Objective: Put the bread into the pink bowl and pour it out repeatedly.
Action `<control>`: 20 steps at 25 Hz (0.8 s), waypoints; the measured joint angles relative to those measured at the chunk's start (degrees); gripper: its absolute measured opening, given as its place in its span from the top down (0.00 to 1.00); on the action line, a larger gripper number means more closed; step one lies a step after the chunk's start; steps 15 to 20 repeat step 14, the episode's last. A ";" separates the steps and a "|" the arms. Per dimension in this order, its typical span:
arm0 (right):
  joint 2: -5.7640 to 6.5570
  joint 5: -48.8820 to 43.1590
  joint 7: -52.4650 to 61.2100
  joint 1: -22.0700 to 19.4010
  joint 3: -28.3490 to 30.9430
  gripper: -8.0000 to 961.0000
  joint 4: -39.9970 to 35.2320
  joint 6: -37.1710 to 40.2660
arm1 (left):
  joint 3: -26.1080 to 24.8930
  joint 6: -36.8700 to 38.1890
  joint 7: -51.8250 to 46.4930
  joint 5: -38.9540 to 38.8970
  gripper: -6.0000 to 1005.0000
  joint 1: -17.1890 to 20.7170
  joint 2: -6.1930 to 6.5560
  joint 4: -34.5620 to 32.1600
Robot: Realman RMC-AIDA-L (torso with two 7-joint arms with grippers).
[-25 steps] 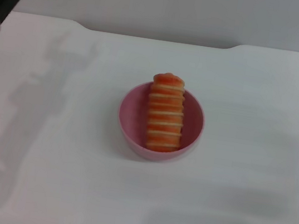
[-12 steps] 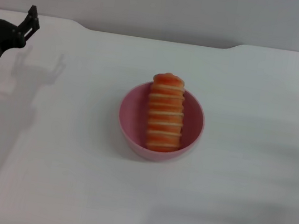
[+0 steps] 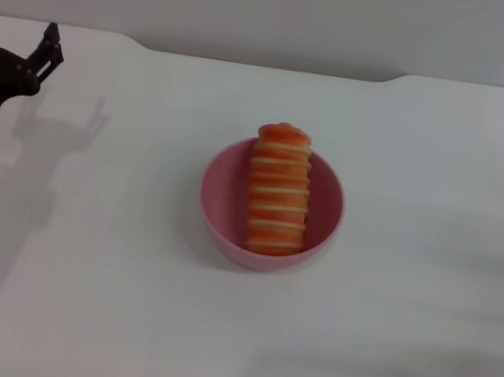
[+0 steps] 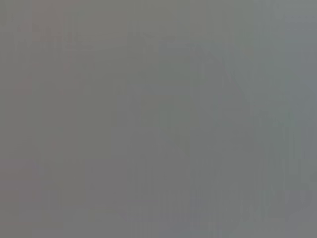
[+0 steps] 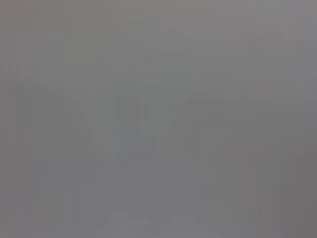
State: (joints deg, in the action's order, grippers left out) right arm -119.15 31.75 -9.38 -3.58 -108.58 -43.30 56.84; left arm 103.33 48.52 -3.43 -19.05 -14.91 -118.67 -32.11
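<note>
White table [image 3: 429, 272] fills most of the head view. 1 arm in view: the left arm, at the table's far left corner, forearm angled up and in from the left edge. Left gripper [image 3: 16, 28] sits over the far edge w/ two black fingers [image 3: 52, 37] spread wide, nothing between them, well apart from the bowl. Right arm and gripper not seen in any view; both wrist views show only flat grey.

1 pink bowl [image 3: 223, 205], upright, about mid-table. 1 bread [image 3: 279, 188] lies in it, lengthwise toward the far edge, far end poking over the bowl's far rim.

Vs half a sec ago: left gripper has moved clearly lower; bowl and bread unchanged.
</note>
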 joint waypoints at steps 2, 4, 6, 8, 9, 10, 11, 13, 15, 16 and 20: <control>-0.01 0.07 0.10 0.16 0.11 0.27 0.19 -0.68 | 0.07 -0.50 -0.07 -0.01 0.14 -0.09 -0.01 0.07; -0.02 0.09 0.16 0.38 0.22 0.27 0.51 -0.98 | 0.11 -0.47 -0.28 -0.04 0.14 -0.01 -0.01 0.12; -0.03 0.11 0.17 0.54 0.28 0.27 0.76 -1.21 | 0.20 0.11 -0.36 -0.54 0.14 0.24 -0.06 0.12; -0.03 0.13 0.18 0.73 0.11 0.27 0.87 -1.54 | 0.41 0.42 -0.42 -1.25 0.14 0.33 -0.08 0.10; -0.02 0.13 0.19 0.80 0.02 0.27 0.90 -1.62 | 0.41 0.42 -0.42 -1.25 0.14 0.33 -0.08 0.10; -0.01 0.14 0.19 0.83 -0.04 0.27 0.92 -1.66 | 0.53 0.44 -0.47 -1.42 0.14 0.36 -0.08 0.10; -0.01 0.15 0.19 0.85 -0.04 0.27 0.92 -1.69 | 0.53 0.44 -0.47 -1.42 0.14 0.36 -0.08 0.10; 0.00 0.16 0.21 0.87 -0.04 0.27 0.96 -1.72 | 0.95 0.51 -0.63 -1.54 0.14 0.71 -0.08 -0.17; 0.01 0.16 0.21 0.87 -0.04 0.27 1.00 -1.72 | 0.95 0.51 -0.63 -1.54 0.14 0.71 -0.08 -0.17; 0.01 0.16 0.21 0.87 -0.04 0.27 1.00 -1.72 | 0.95 0.51 -0.63 -1.54 0.14 0.71 -0.08 -0.17; 0.01 0.16 0.21 0.87 -0.04 0.27 1.00 -1.72 | 0.95 0.51 -0.63 -1.54 0.14 0.71 -0.08 -0.17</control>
